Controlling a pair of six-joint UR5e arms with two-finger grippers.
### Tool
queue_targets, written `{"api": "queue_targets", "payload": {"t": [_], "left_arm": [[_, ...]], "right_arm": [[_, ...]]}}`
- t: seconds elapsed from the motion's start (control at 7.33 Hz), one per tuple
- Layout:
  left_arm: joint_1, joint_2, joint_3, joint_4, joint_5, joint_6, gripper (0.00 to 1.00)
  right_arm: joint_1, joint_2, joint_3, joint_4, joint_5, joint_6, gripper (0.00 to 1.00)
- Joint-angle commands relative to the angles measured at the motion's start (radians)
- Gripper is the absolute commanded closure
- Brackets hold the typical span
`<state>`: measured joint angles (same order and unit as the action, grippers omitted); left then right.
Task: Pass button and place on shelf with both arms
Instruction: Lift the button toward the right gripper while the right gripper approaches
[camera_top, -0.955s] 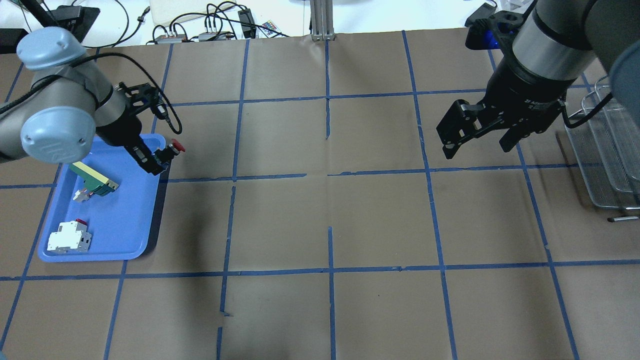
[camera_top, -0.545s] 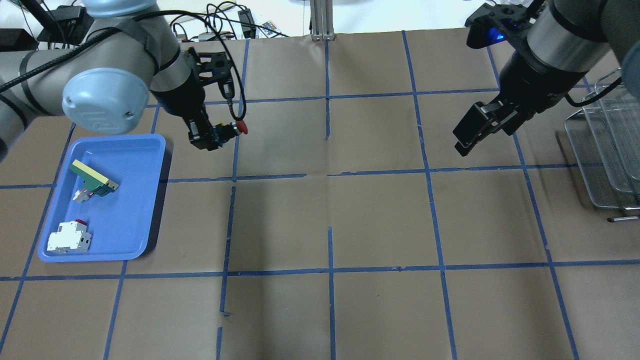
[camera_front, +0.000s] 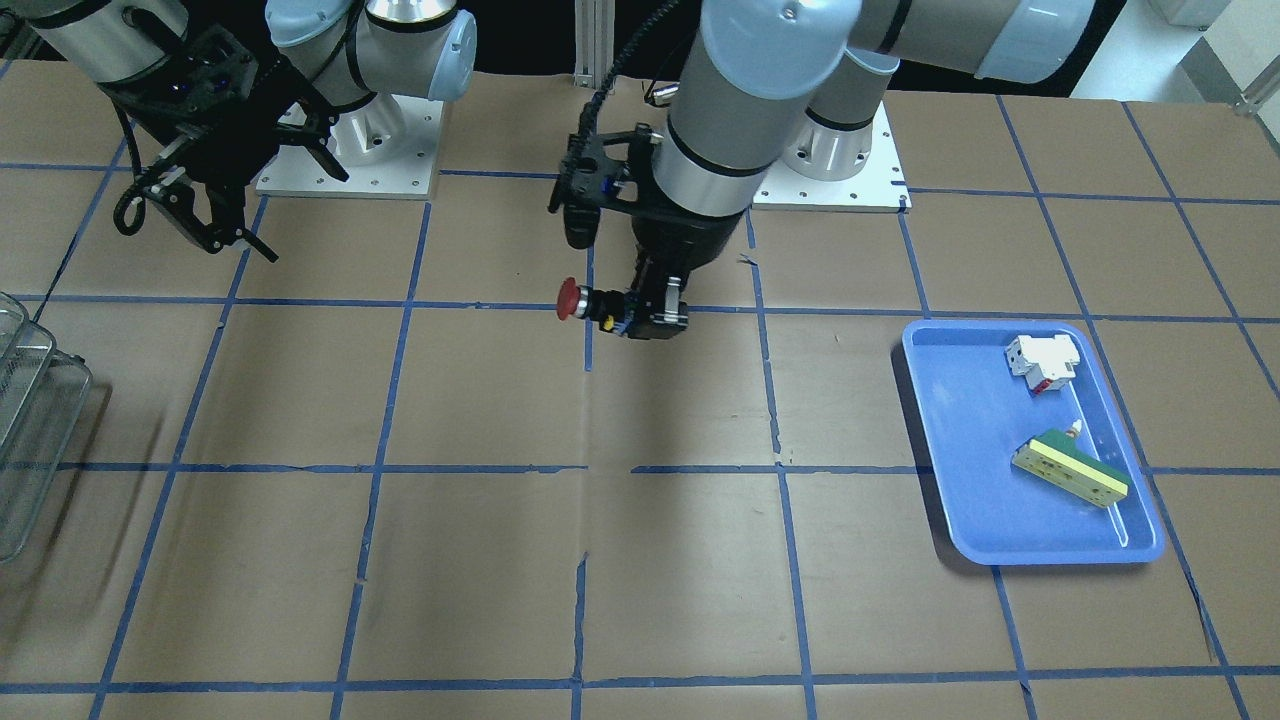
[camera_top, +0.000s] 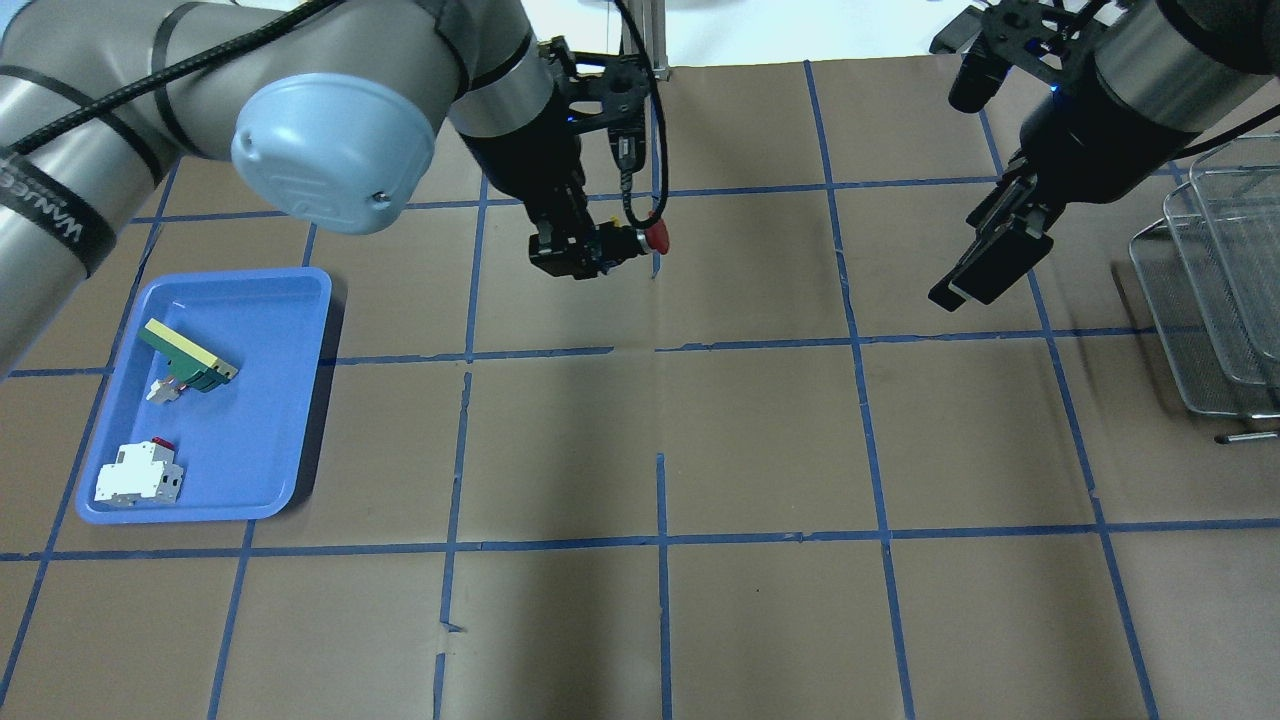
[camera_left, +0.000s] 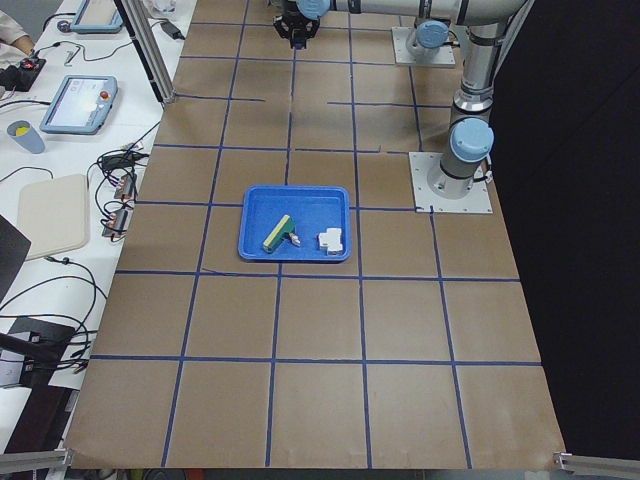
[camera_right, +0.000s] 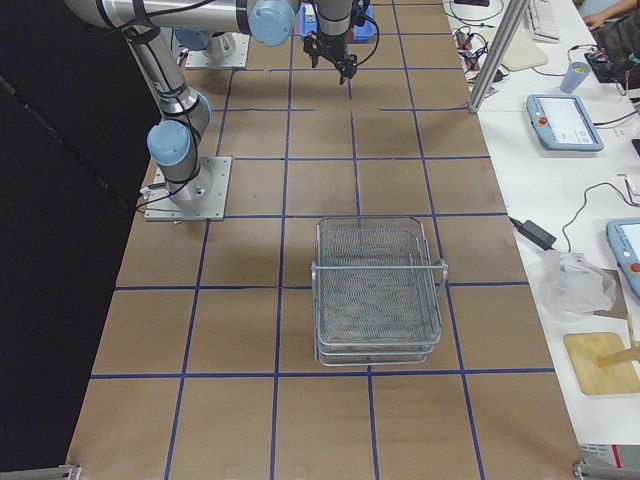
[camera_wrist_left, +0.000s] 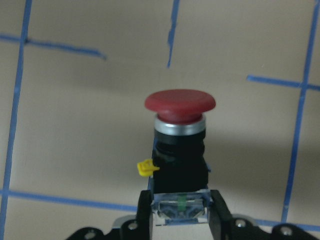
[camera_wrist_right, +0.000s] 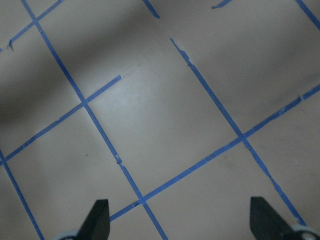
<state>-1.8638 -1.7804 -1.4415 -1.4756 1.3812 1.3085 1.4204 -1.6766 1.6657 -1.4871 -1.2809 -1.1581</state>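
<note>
Holding the button (camera_top: 640, 238) by its rear block in the left gripper (camera_top: 575, 255), clamped tight, in air well apart from the shelf (camera_top: 1215, 300). With the right gripper (camera_top: 985, 270) spread wide, nearer the shelf. Risk of dropping at hand-over: little, with the barrel free to grasp.

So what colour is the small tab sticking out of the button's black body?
Yellow; the button shows it best in the left wrist view.
</note>
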Motion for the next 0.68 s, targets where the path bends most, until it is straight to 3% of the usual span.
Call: {"api": "queue_targets", "payload": {"t": [0.0, 0.14, 0.55], "left_arm": [[-0.096, -0.014, 0.061, -0.031, -0.047, -0.011, 1.00], [-0.126, -0.016, 0.061, -0.022, -0.047, -0.035, 1.00], [-0.161, -0.027, 0.105, -0.020, -0.070, -0.057, 1.00]], "right_arm": [[-0.006, 0.003, 0.026, -0.022, 0.175, -0.087, 0.00], [-0.005, 0.004, 0.040, -0.065, 0.193, -0.182, 0.00], [-0.012, 0.003, 0.068, -0.047, 0.213, -0.335, 0.01]]}}
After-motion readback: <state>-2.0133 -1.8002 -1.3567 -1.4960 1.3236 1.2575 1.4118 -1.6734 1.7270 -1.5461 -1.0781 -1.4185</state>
